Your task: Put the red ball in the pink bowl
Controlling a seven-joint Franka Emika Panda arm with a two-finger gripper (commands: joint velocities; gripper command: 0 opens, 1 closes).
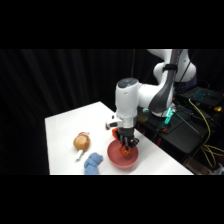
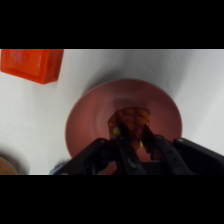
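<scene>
**A:** Why is the gripper point(image 1: 128, 143) sitting so low over the pink bowl point(image 1: 116, 156)?

**B:** I'd say it is placed for a drop. In the wrist view the bowl point(image 2: 87, 125) lies straight beneath it, and the red ball point(image 2: 131, 121) is pinched between the two fingers, right above the bowl's middle. Let go from there and the ball should land inside rather than roll across the table point(image 1: 70, 127).

**A:** So the ball isn't resting in the bowl?

**B:** Probably not; it looks held off the bottom, though the dim wrist view makes that hard to swear to.

**A:** What does the ball look like?

**B:** Small, roundish, dark orange-red with a mottled, bumpy surface, far smaller than the smooth salmon bowl.

**A:** And the rest?

**B:** A bright red block point(image 2: 32, 64) lies near the bowl, apart from it. A tan-brown round thing point(image 1: 82, 142) and a blue item point(image 1: 93, 162) sit to the bowl's left in the side view.
</scene>
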